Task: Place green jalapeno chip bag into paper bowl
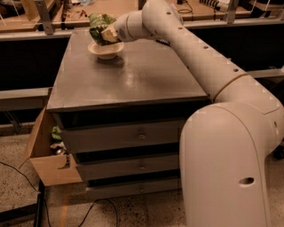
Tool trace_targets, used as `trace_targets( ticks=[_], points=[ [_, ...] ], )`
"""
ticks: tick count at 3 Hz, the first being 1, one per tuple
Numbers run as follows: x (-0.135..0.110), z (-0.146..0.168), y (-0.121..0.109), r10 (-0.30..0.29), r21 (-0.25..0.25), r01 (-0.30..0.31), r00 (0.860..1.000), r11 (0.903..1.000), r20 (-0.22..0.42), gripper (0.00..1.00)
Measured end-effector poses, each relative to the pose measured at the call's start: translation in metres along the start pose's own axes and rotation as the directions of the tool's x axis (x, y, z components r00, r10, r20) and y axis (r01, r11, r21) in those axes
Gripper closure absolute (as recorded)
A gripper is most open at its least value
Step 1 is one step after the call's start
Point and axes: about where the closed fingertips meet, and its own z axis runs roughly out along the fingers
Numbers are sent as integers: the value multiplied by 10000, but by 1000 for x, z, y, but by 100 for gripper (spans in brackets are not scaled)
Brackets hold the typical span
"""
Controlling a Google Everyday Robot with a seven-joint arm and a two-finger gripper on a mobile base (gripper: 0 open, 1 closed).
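Observation:
The green jalapeno chip bag [99,26] is a wrinkly glossy green bag at my gripper [105,34]. It hangs just above the cream-white paper bowl [105,49], which sits on the far left part of the grey cabinet top [133,75]. The bag's lower edge is at about the bowl's rim. My gripper is opening to release the bag, directly over the bowl. My white arm [191,48] reaches in from the right.
The cabinet has several drawers with small knobs [141,135]. An open cardboard box [46,155] with items inside stands at its lower left. A wooden bench [80,9] runs behind. Cables lie on the speckled floor [17,177].

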Motion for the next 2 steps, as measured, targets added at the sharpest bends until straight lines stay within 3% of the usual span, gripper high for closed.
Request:
trace_targets(
  ticks=[2],
  points=[
    [-1,5,-1,159,248,-159,9999,9996,34,4]
  ],
)
